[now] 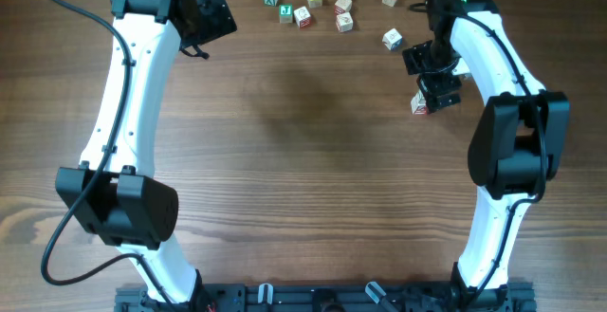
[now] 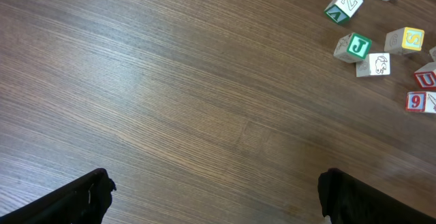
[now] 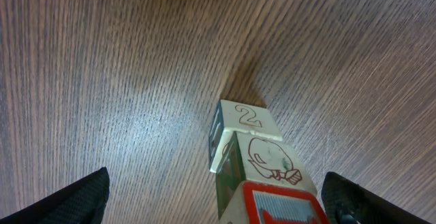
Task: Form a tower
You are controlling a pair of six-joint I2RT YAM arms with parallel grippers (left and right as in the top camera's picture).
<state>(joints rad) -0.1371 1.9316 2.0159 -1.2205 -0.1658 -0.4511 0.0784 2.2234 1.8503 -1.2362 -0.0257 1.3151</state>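
The tower [image 3: 266, 159] is a short stack of pale wooden cubes. A cube marked 2 lies lowest, one with a red animal drawing sits on it, and a red-framed cube [image 3: 283, 207] is on top. My right gripper [image 3: 214, 178] hangs open above it, with its fingers [image 3: 82, 197] wide on either side and touching nothing. In the overhead view the tower [image 1: 418, 106] peeks out beneath the right gripper [image 1: 439, 84]. Far off at the back left, my left gripper [image 1: 216, 13] is open over bare wood and is also seen in its wrist view [image 2: 212, 181].
Several loose cubes [image 1: 322, 4] are scattered along the table's far edge, and one single cube [image 1: 392, 39] lies just behind the right gripper. The left wrist view catches some of them, among them a green J cube [image 2: 355, 46] and a yellow cube [image 2: 406, 40].
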